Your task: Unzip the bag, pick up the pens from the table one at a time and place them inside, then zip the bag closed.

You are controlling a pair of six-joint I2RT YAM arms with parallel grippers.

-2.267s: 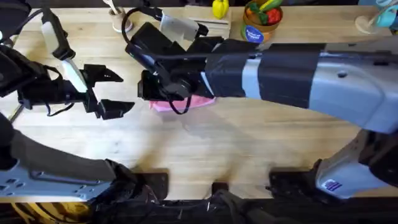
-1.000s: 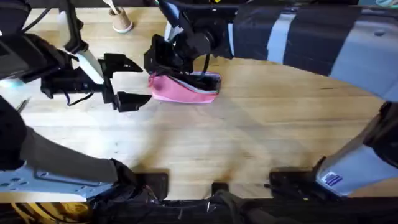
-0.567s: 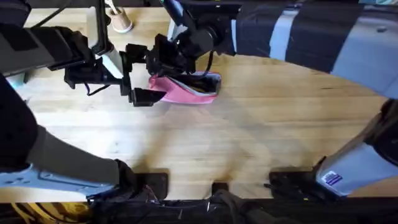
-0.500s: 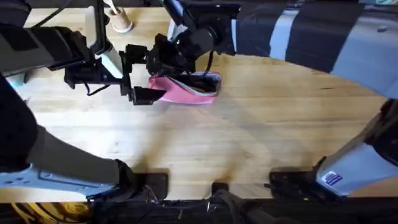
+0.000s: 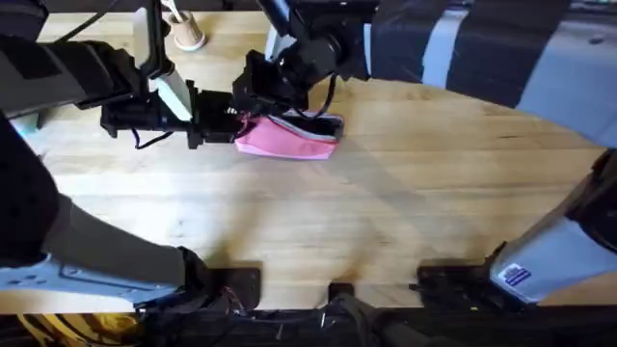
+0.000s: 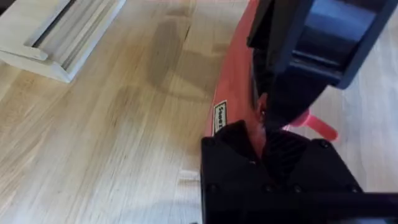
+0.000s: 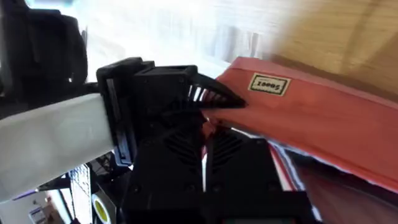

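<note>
Even, bright light falls on the desk (image 5: 405, 193) in the overhead view, and soft, faint shadows spread across the wood below the bag (image 5: 289, 140). The right arm, high under the camera, shows large, dark and blurred. In the left wrist view the wood is sharp, with a soft dark shadow on it, while the near pincer (image 6: 273, 155) blurs. In the right wrist view strong glare washes the far background to white.

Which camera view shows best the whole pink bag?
The overhead view: the bag lies there whole on the table, with both grippers at its left end. The left wrist view gives one edge with a label, the right wrist view a labelled side.
</note>
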